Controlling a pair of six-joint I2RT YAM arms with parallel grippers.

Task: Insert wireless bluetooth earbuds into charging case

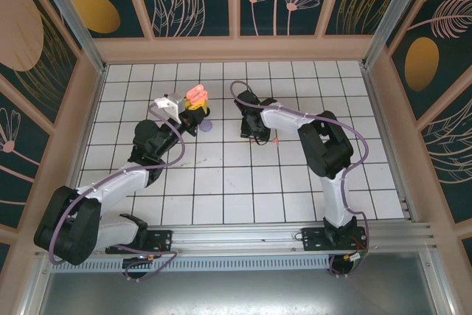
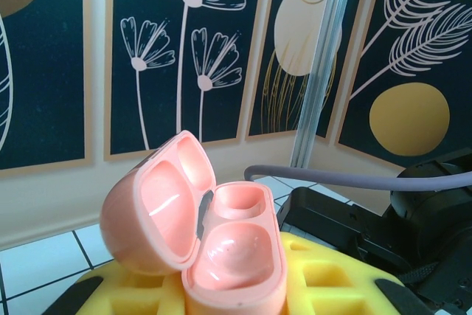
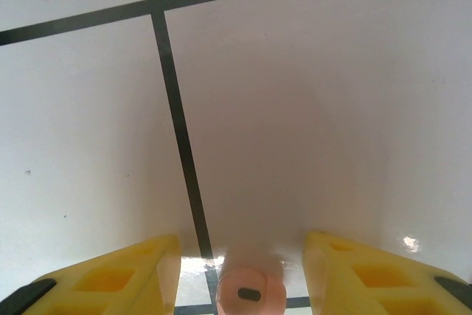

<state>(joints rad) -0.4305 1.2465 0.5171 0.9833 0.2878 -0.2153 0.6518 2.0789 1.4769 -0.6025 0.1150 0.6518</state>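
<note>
The salmon-pink charging case (image 2: 236,256) stands upright with its lid (image 2: 151,212) swung open to the left, and both wells are bare. My left gripper (image 2: 232,282) is shut on the case's lower body with its yellow fingers (image 2: 332,274). From above, the case (image 1: 196,96) is held over the back middle tiles. A salmon-pink earbud (image 3: 251,293) lies on the white tile between the yellow fingers (image 3: 354,271) of my right gripper (image 3: 242,241). That gripper is open, with a gap on each side of the earbud. From above, my right gripper (image 1: 254,130) points down, right of the case.
A small lilac thing (image 1: 206,125) lies on the tile just right of my left gripper (image 1: 193,114). A tiny pink speck (image 1: 275,140) sits beside the right gripper. The right arm's black body (image 2: 413,234) is close to the case's right. Walls ring the tiled floor (image 1: 243,182).
</note>
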